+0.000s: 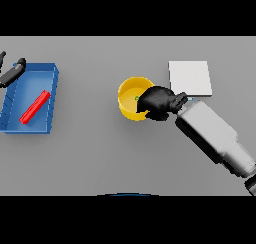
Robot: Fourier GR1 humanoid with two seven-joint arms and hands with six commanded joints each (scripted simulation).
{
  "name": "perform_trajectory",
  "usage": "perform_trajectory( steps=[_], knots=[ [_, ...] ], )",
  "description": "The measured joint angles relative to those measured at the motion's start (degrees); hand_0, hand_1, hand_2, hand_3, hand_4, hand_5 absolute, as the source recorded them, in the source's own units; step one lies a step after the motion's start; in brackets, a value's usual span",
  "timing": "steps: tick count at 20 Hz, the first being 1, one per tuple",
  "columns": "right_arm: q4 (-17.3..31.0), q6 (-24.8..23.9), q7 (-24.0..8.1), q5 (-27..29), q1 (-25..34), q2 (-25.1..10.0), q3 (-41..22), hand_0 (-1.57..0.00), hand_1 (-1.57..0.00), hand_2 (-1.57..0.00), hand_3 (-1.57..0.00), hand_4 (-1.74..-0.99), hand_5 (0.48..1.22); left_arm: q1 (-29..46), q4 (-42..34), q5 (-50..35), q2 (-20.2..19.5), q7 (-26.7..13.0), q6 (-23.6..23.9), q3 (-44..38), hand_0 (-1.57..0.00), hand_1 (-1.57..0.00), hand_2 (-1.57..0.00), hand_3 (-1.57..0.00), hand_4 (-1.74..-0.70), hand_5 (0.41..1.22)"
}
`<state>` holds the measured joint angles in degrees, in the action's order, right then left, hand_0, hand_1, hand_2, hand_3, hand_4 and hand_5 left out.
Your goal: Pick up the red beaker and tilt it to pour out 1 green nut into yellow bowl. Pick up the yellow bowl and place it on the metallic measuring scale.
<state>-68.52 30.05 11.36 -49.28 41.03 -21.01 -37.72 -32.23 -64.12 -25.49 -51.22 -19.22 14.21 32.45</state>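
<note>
The yellow bowl [130, 95] sits near the middle of the grey table, with a small green nut [136, 98] inside it. My right hand [157, 102] covers the bowl's right rim, its fingers curled over the edge and gripping it. The metallic measuring scale [190, 78], a pale flat square, lies just right of the bowl and behind my right wrist. The red beaker [35, 107] lies on its side in the blue tray at the left. My left hand [11, 72] shows at the far left edge, above the tray's back corner.
A blue tray [50, 95] stands at the left of the table and holds the red beaker. My right forearm [212, 135] slants in from the lower right.
</note>
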Motion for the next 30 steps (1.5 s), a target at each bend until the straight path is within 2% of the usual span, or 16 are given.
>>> perform_trajectory(
  steps=[4,6,9,11,14,17,18,20,22,25,27,28,30],
  knots=[
    [-5.17,2.27,-1.62,1.54,0.01,-2.77,3.27,-1.56,-1.56,-1.43,-1.19,-1.739,1.219,-0.64,0.96,0.72,0.62,-0.15,0.04,0.44,0.00,0.00,0.00,0.00,-0.72,0.686],
    [-7.22,2.07,-4.00,1.19,-0.46,-3.99,4.67,-1.57,-1.57,-1.48,-1.17,-1.740,1.220,-0.54,0.67,0.96,0.25,-0.08,-0.07,0.60,0.00,0.00,0.00,0.00,-0.71,0.686],
    [-10.63,2.58,-4.54,1.59,-2.17,-5.33,5.64,-1.56,-1.57,-1.52,-1.16,-1.740,1.220,0.17,-1.02,0.67,-0.49,-0.91,0.62,0.52,0.00,0.00,0.00,0.00,-0.72,0.688],
    [-10.12,1.85,-5.97,0.90,-2.25,-6.01,6.66,-1.56,-1.57,-1.51,-1.15,-1.741,1.220,-0.29,-0.47,0.50,-0.43,-0.90,0.25,0.27,0.00,0.00,0.00,0.00,-0.72,0.698],
    [-8.77,-0.35,-4.49,0.58,-1.87,-8.05,8.41,-1.57,-1.57,-1.54,-1.15,-1.741,1.221,-0.46,-0.46,0.58,-0.42,-1.11,0.28,0.28,0.00,0.00,0.00,0.00,-0.73,0.715],
    [-5.02,-2.56,-5.34,0.19,-0.81,-7.75,10.08,-1.57,-1.57,-1.53,-1.15,-1.741,1.221,0.19,-2.10,0.67,-0.69,-1.89,1.16,0.66,0.00,0.00,0.00,0.00,-0.73,0.720],
    [-4.27,-3.18,-4.27,0.31,-1.12,-8.65,10.69,-1.57,-1.57,-1.54,-1.15,-1.741,1.221,0.58,-2.23,0.75,-0.73,-2.32,1.53,0.76,0.00,0.00,0.00,0.00,-0.73,0.724],
    [-0.75,-5.10,-4.10,-0.19,-0.02,-9.45,11.92,-1.57,-1.57,-1.54,-1.14,-1.741,1.221,0.21,-1.63,0.30,-0.98,-2.61,0.98,0.24,0.00,0.00,0.00,0.00,-0.74,0.730],
    [3.22,-8.03,-2.87,-0.96,0.51,-9.16,12.35,-1.57,-1.57,-1.55,-1.15,-1.741,1.221,-0.49,-1.76,0.28,-0.75,-3.26,0.77,0.39,0.00,0.00,0.00,0.00,-0.74,0.738],
    [7.98,-9.72,-3.01,-0.90,0.98,-9.46,13.68,-1.57,-1.57,-1.52,-1.16,-1.741,1.221,0.21,-3.09,0.31,-1.24,-3.61,0.86,0.72,0.00,0.00,0.00,0.00,-0.72,0.732],
    [11.51,-11.21,-2.69,-0.92,1.76,-8.81,14.00,-1.57,-1.57,-1.49,-1.20,-1.741,1.221,0.38,-2.50,0.34,-1.26,-3.49,0.68,0.66,0.00,0.00,0.00,0.00,-0.72,0.720],
    [13.00,-12.21,-1.55,-0.95,1.72,-8.79,14.09,-1.57,-1.57,-1.47,-1.24,-1.741,1.221,1.28,-3.63,0.12,-2.03,-3.24,0.89,0.53,0.00,0.00,0.00,0.00,-0.72,0.717],
    [16.79,-13.25,-1.96,-1.02,2.50,-8.53,14.66,-1.57,-1.57,-1.45,-1.29,-1.741,1.221,0.53,-3.16,0.45,-1.18,-3.58,1.31,0.75,0.00,0.00,0.00,0.00,-0.73,0.713]
  ],
)
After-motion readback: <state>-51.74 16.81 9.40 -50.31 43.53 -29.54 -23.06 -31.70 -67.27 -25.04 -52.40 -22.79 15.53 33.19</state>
